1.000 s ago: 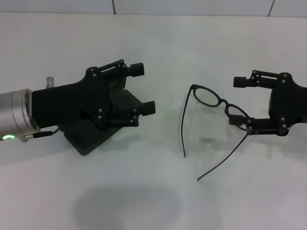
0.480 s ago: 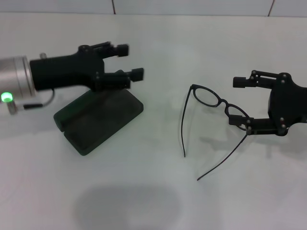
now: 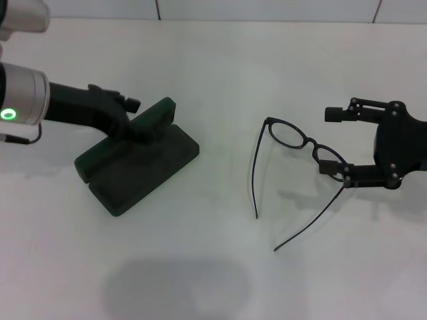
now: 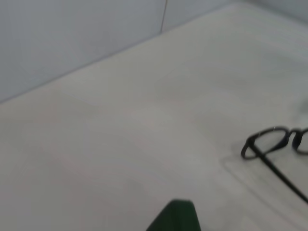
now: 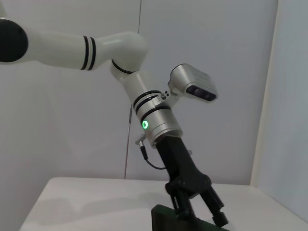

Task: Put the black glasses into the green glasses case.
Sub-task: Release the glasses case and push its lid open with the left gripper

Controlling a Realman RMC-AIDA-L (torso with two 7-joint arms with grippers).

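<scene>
The black glasses [image 3: 294, 137] lie unfolded on the white table, right of centre, temple arms pointing toward me. They also show in the left wrist view [image 4: 269, 143]. The green glasses case [image 3: 137, 167] lies on the left, its lid [image 3: 157, 116] tilted up. A corner of the lid shows in the left wrist view [image 4: 175, 217]. My left gripper [image 3: 128, 117] is at the lid's far edge, fingers apart, one against the lid. The right wrist view shows it too [image 5: 198, 211]. My right gripper [image 3: 331, 141] is open beside the glasses' right end, which lies below its nearer finger, untouched.
The white table [image 3: 213, 267] stretches wide around both things. A grey wall [image 3: 267, 10] runs along the far edge. A round shadow lies on the table near its front.
My left arm has swung back and to the left, down to the case's far edge. The case lid still stands tilted up. The right gripper and the glasses have not moved.
</scene>
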